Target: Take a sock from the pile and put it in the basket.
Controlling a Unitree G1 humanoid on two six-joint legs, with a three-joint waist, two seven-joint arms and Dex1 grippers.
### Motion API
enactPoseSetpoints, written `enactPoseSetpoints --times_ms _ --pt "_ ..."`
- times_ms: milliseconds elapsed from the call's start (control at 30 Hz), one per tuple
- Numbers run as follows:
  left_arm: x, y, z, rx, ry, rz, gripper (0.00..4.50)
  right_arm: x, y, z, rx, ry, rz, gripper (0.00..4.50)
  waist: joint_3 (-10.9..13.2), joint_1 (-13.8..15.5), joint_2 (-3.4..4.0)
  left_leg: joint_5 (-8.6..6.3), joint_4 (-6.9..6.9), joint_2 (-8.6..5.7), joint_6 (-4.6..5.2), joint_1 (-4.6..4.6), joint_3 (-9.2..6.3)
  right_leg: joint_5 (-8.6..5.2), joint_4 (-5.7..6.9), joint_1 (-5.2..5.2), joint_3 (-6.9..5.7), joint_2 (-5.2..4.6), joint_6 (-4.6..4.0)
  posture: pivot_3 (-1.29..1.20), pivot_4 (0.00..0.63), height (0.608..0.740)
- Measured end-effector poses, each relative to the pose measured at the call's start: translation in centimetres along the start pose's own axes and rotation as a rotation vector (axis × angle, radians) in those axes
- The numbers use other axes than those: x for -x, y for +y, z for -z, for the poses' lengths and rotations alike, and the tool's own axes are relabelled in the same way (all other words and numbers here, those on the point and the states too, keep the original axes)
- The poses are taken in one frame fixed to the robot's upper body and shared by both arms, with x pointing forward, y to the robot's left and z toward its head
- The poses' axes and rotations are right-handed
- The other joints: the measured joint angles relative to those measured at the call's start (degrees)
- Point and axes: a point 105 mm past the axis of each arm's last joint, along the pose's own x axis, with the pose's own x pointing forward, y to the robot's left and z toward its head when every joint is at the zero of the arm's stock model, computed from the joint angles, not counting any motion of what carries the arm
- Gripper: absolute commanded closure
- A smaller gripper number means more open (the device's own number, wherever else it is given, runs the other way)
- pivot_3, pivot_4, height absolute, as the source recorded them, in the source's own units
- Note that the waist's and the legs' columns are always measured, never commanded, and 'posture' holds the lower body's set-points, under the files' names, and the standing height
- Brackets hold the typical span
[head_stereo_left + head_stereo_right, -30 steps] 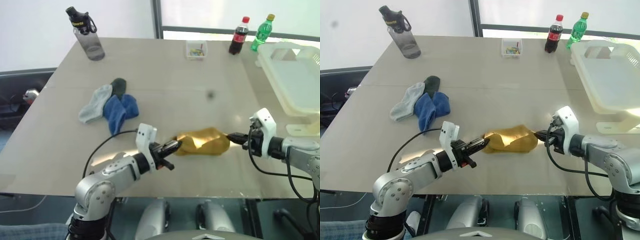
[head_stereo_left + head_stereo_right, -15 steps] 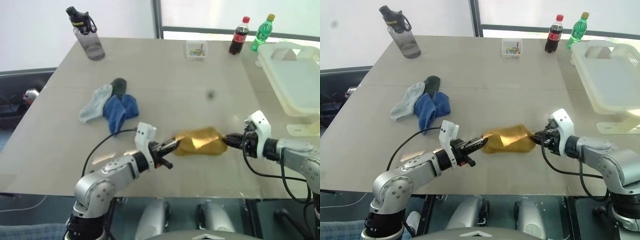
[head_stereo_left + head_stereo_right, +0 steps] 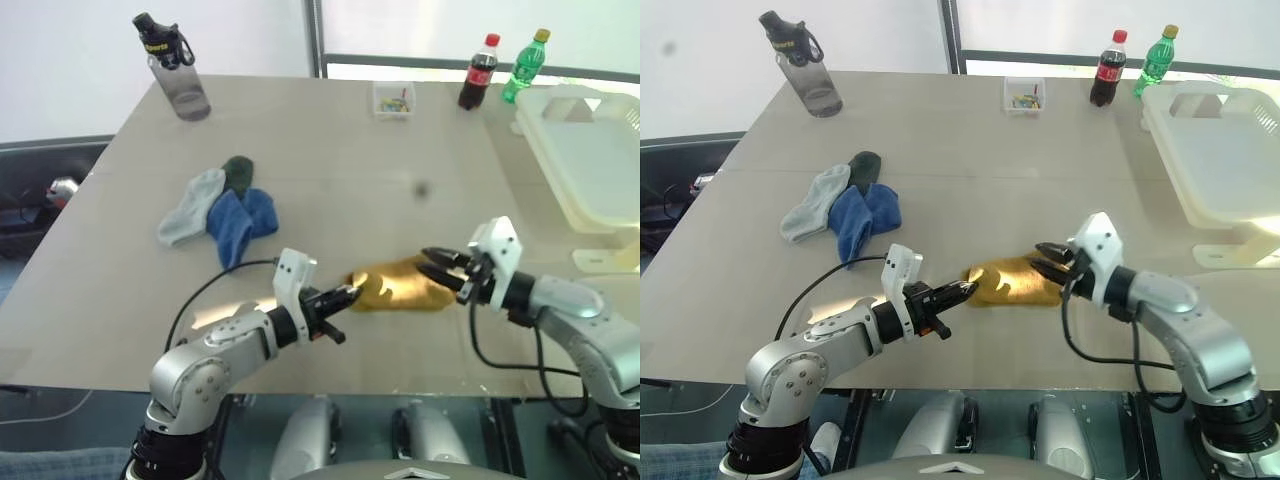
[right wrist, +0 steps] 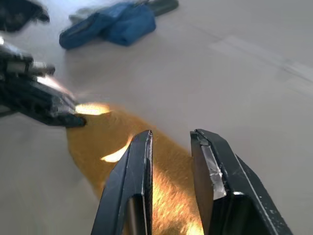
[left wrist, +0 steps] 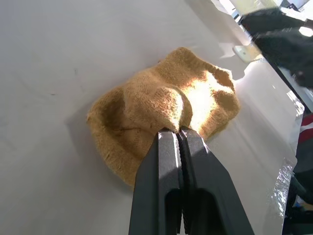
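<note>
Left tool [image 3: 346, 297] is clamped tight on a fold at one end of the mustard yellow sock [image 3: 400, 286], which lies crumpled on the grey worktop [image 3: 330, 150] near its front edge. In the left wrist view the two black fingers [image 5: 171, 161] press flat together with a pinch of knit between their tips. Right tool [image 3: 440, 268] sits at the sock's other end with its fingers a little apart; in its wrist view the fingers [image 4: 139, 161] stand over the yellow cloth with a narrow gap between them, and I cannot tell whether they touch it.

Behind and to the left, well apart from the yellow sock, the pile [image 3: 222, 208] holds a light grey sock, two blue ones and a dark green one, all touching. The basket [image 3: 590, 160], pale cream, stands at the worktop's right side, far from both tools.

Along the back edge stand a grey water bottle [image 3: 175, 70] with a black cap at the left, a small clear box [image 3: 393, 100] near the middle, then a cola bottle [image 3: 478, 72] and a green bottle [image 3: 524, 65] just beside each other, close to the basket's far corner.
</note>
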Motion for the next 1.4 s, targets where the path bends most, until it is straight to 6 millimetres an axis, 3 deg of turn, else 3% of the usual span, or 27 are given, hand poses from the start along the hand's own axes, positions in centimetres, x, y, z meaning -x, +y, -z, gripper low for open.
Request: enactPoseSetpoints --times_ms 100,800,1067,1167,1200,1400 --pt "0.0 0.0 0.0 0.0 0.0 0.0 4.5 -0.3 -1.1 2.6 -0.079 0.1 0.079 3.27 0.0 0.0 0.01 0.0 0.0 0.01 -0.01 0.0 0.0 0.0 0.01 -0.01 0.0 0.0 -0.01 0.0 0.15 0.74" --pt "0.5 1.1 -0.5 0.017 -0.049 -0.091 4.5 -0.4 -0.5 2.8 -0.167 0.115 0.076 3.27 0.0 0.0 0.0 0.0 -0.01 0.01 0.0 0.04 0.0 0.0 0.01 0.01 0.01 -0.02 -0.01 0.0 0.15 0.74" --pt "0.6 0.6 -0.6 -0.001 -0.046 -0.072 4.5 -0.4 -0.5 2.8 -0.175 0.115 0.076 3.27 0.0 -0.1 0.0 0.0 -0.02 0.01 0.0 0.04 0.0 0.0 0.01 0.01 0.01 -0.02 -0.01 0.0 0.15 0.74" --pt "0.7 0.2 -0.5 0.01 -0.044 -0.054 3.68 -0.4 -0.5 2.8 -0.179 0.116 0.078 3.15 0.0 -0.1 0.0 0.0 -0.02 0.01 0.0 0.04 0.0 0.0 0.01 0.01 0.01 -0.03 -0.01 0.0 0.15 0.74" --pt "0.7 0.2 -0.2 0.018 -0.033 -0.053 3.01 -0.4 -0.5 2.8 -0.18 0.116 0.078 3.15 0.0 -0.1 0.0 0.0 -0.02 0.01 0.0 0.04 0.0 0.0 0.01 0.01 0.01 -0.02 -0.01 0.0 0.15 0.74" --pt "1.3 0.6 -0.6 0.055 -0.054 -0.06 2.92 -0.4 -0.4 2.8 -0.183 0.114 0.079 3.15 0.0 -0.1 -0.01 0.0 -0.02 0.01 0.0 0.04 0.0 0.0 0.01 0.01 0.0 -0.03 -0.01 0.0 0.15 0.74"
